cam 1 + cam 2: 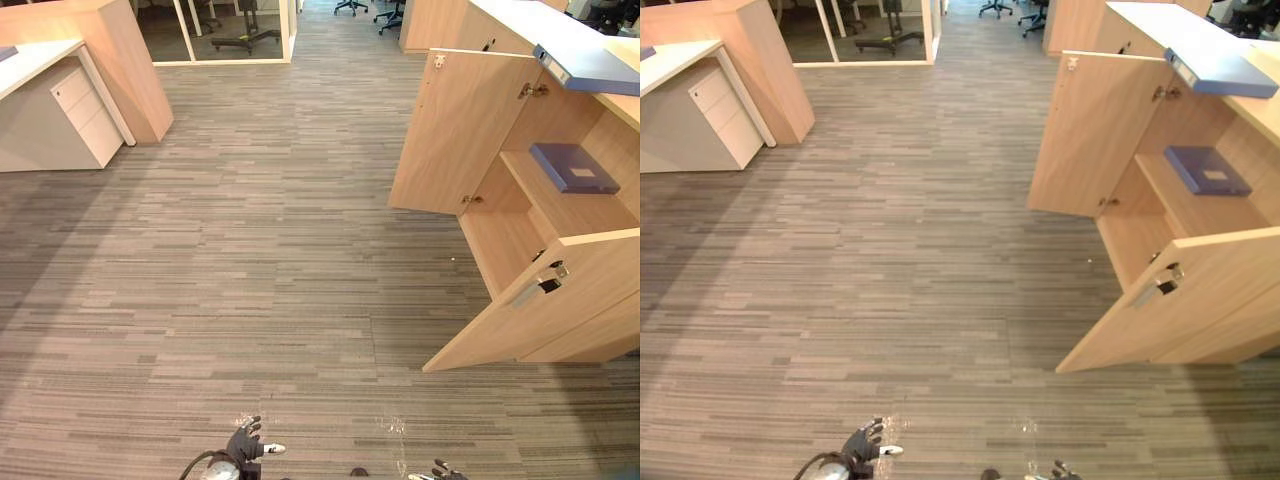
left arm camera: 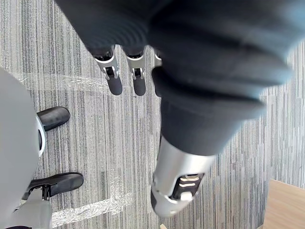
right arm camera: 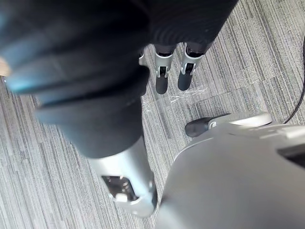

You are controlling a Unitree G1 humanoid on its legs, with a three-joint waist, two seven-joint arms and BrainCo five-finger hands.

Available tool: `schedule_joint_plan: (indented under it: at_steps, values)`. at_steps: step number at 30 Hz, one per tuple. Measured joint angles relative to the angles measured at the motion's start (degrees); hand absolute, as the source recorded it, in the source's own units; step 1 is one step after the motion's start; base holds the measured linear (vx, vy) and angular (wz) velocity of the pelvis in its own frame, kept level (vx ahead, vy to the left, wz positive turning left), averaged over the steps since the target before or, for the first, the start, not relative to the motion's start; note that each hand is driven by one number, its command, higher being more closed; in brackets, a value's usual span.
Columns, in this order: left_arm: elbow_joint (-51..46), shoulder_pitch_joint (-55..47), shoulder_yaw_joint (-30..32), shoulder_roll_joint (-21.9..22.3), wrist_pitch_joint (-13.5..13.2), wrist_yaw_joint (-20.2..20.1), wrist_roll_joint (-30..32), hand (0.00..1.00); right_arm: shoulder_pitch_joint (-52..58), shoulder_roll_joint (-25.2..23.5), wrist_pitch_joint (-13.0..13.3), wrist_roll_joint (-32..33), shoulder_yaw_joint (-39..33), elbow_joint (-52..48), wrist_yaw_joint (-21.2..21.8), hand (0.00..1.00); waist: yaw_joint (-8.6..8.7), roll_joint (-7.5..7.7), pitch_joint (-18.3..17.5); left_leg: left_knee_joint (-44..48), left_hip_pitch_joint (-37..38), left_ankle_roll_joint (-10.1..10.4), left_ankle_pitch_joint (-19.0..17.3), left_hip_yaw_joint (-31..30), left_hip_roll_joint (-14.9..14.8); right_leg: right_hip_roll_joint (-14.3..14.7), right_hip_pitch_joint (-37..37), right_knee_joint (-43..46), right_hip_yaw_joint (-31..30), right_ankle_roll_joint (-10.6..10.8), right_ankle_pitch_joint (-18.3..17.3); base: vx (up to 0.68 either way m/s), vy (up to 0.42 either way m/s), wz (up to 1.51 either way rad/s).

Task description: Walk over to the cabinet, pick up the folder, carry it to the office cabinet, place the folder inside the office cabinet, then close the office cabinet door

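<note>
Left robot hand [image 1: 244,441] and right robot hand [image 3: 161,80] are held released, empty; blue folder [image 1: 572,167] is seen inside open office cabinet [image 1: 455,130], right.

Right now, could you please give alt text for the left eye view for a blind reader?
An office cabinet at the right has both doors open and a blue folder on its shelf; a second folder lies on top. The left hand and right hand hang empty over striped grey carpet.
</note>
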State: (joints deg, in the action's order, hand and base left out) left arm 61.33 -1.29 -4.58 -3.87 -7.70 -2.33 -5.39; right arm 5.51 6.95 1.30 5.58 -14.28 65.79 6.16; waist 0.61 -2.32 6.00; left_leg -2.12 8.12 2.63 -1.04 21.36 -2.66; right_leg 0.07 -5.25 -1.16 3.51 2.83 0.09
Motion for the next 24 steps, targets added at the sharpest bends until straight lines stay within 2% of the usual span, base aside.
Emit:
schedule_joint_plan:
  at_steps: [14, 22, 24]
  values:
    - [-0.1, 0.4, -2.6, 0.3, -1.1, 0.3, -1.3, 0.00, -0.7, 0.0, 0.7, 0.4, -0.2, -0.4, 0.0, 0.00, -0.01, -0.49, 0.5, -0.6, 0.9, 1.1, -0.1, 0.8, -0.2, 0.2, -0.2, 0.4, 0.3, 0.3, -0.2, -0.03, -0.015, -0.01]
    - [-0.2, 0.5, -4.9, 0.1, -2.0, 1.6, 1.7, 0.00, -0.7, 0.1, 1.2, -0.4, 0.9, -0.8, -1.1, 0.00, -0.03, -0.35, 0.6, -0.6, 0.9, 1.1, -0.1, 0.8, -0.2, 0.1, -0.2, 0.5, 0.7, 0.1, -0.2, -0.05, -0.015, 0.00]
    - [-0.2, 0.6, -5.6, 0.1, -2.2, 2.1, 3.2, 0.00, -0.7, 0.0, 1.2, -2.5, 1.0, -0.9, -1.8, 0.00, -0.04, -0.26, 0.6, -0.6, 0.9, 1.1, -0.1, 0.8, -0.2, 0.1, -0.2, 0.5, 0.7, 0.0, -0.2, -0.03, -0.015, 0.00]
